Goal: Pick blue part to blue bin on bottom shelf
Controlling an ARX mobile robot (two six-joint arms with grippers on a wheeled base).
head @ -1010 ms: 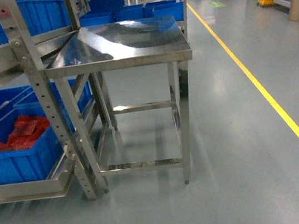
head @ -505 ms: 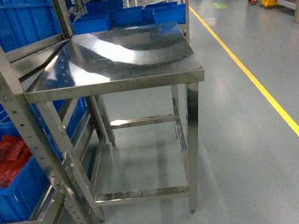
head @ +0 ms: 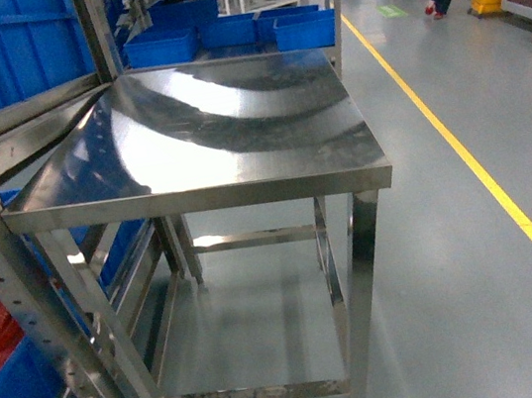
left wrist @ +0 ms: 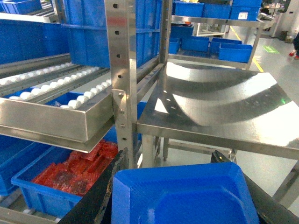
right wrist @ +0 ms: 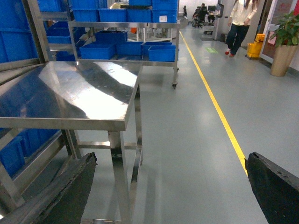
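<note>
Left gripper (left wrist: pixel 180 196) jaws clamped on blue part (left wrist: pixel 184 198); right gripper (right wrist: pixel 170 186) jaws apart, empty. Base rolled closer to steel table (head: pixel 205 128) vs 1 s ago; bottom shelf in view, drop still pending.

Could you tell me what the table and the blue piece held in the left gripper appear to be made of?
The table looks like polished stainless steel: mirror-like reflections and glare. The blue part, between the left gripper fingers, seems matte moulded plastic with a fine surface texture.
</note>
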